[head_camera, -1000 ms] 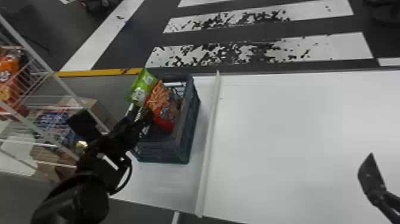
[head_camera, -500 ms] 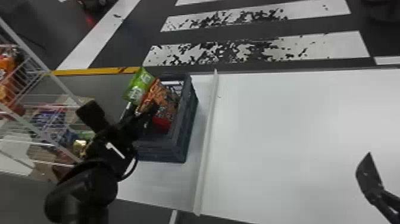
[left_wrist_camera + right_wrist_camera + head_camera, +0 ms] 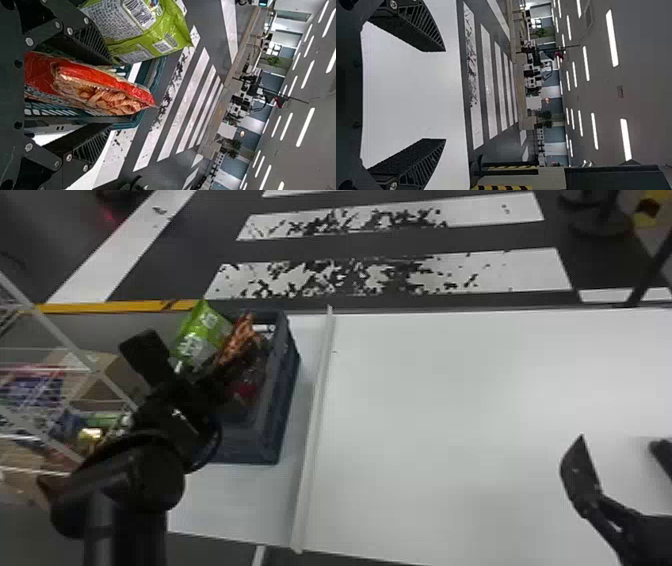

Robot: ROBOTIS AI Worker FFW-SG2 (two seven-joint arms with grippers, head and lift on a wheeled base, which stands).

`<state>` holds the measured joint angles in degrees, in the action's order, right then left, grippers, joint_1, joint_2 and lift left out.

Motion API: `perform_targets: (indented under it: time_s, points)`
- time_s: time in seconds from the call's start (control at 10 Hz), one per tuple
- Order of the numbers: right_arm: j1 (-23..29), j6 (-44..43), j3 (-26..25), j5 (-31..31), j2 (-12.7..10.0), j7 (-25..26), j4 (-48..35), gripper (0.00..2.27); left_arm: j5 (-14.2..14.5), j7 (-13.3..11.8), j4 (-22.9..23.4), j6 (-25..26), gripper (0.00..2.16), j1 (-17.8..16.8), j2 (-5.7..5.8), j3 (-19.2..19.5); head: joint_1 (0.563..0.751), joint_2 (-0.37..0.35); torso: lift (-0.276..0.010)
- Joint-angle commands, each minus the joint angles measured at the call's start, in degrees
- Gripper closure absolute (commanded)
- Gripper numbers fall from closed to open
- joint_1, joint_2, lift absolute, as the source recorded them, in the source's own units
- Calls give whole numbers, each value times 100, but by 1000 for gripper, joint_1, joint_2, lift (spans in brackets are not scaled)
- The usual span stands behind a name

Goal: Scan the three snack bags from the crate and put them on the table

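A green snack bag (image 3: 200, 332) and a red bag (image 3: 105, 91) stand upright in the blue crate (image 3: 250, 445).

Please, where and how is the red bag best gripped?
Probably by its two broad faces, with the left gripper coming from the robot's side of the crate. The red bag stands on edge, its narrow side showing between the open fingers. One finger should go between it and the green bag, which leans close beside it.
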<state>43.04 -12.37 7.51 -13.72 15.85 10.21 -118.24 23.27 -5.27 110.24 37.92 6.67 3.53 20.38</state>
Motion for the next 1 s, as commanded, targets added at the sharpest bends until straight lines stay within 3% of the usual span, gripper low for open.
perform_targets:
  time_s: [0.0, 0.1, 0.2, 0.3, 0.4, 0.5, 0.9]
  points:
    - [-33, -32, 5, -25, 15, 33, -6, 70, -7, -9, -2, 1, 910, 37, 16, -8, 695, 179, -94]
    - [-59, -32, 14, -34, 23, 42, -6, 70, 2, 0, 15, 1, 1423, 81, 16, 9, 695, 175, -94]
    - [-77, -32, 31, -43, 23, 60, -6, 70, -7, 35, 50, 1, 1760, 98, 7, 36, 695, 175, -94]
    - [-103, -32, 31, -69, 23, 68, -6, 70, -7, 79, 226, 1, 1858, 168, 7, 45, 695, 179, -94]
    - [-121, -32, 40, -78, 23, 68, 3, 70, -183, 140, 534, -122, 1858, 300, -2, 9, 695, 183, -94]
    - [-129, -32, 49, -78, 23, 77, 3, 70, -640, 140, 894, -281, 1892, 432, -10, -87, 695, 187, -94]
    - [-68, -120, 67, -69, -20, 156, -120, 70, -693, 70, 2327, -720, 1889, 1030, -28, -105, 695, 189, -94]
